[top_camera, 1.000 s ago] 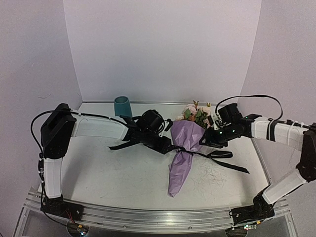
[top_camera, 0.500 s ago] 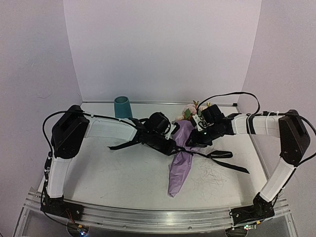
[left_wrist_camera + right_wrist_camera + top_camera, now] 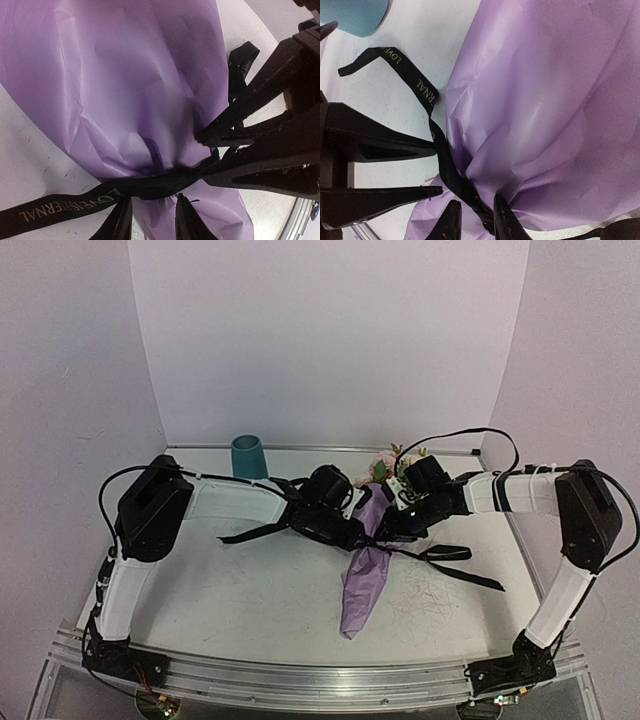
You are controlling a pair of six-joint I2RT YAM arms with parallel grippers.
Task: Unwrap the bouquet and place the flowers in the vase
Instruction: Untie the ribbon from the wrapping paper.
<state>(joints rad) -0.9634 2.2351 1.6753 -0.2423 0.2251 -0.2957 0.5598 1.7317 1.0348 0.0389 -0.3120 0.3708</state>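
Note:
The bouquet [image 3: 364, 575] lies on the table as a lilac paper cone [image 3: 130, 85], its flowers [image 3: 386, 466] pointing toward the back wall. A black ribbon [image 3: 75, 202] cinches its neck. My left gripper [image 3: 357, 531] sits at that neck from the left; its tips [image 3: 150, 212] stand narrowly apart on a fold of paper just under the ribbon. From the right, my right gripper [image 3: 389, 531] has the ribbon band [image 3: 452, 175] between its narrow jaws [image 3: 477, 217]. The teal vase [image 3: 248, 455] stands upright at the back left.
Loose ribbon tails trail over the table to the left [image 3: 242, 536] and to the right [image 3: 470, 575]. Both arms meet over the middle of the table. Walls close in the back and both sides.
Both grippers have moved inward to the bouquet's tied neck and their jaws have narrowed. The bouquet has stayed where it lay.

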